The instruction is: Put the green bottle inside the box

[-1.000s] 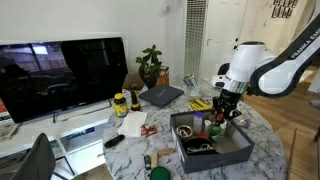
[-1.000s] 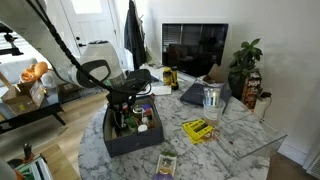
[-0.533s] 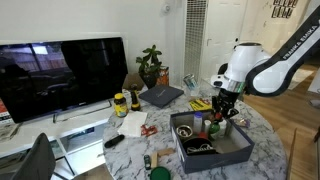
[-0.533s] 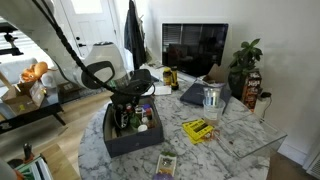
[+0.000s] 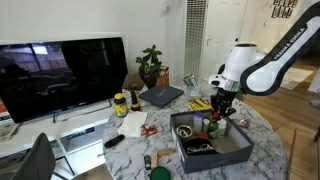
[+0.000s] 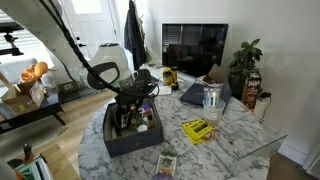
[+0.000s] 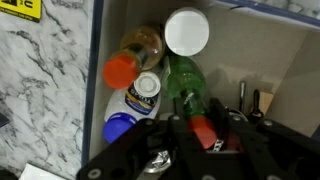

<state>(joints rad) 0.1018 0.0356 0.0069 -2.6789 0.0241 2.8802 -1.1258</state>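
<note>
The green bottle stands upright in a corner of the dark grey box, among other bottles. Its red cap sits between my gripper's fingers, which press against it from both sides. In both exterior views the gripper hangs over the box, reaching down into it. The bottle's green body shows just under the fingers. The bottle's lower part is hidden by the box wall and its neighbours.
In the box, a white-lidded jar, an orange-capped bottle and a white bottle crowd the green bottle. On the marble table are a yellow pack, a dark slab, a yellow-lidded jar and a plant.
The arm has shifted slightly sideways over the box. The gripper stays down at the green bottle's cap and the bottle stays upright in the box.
</note>
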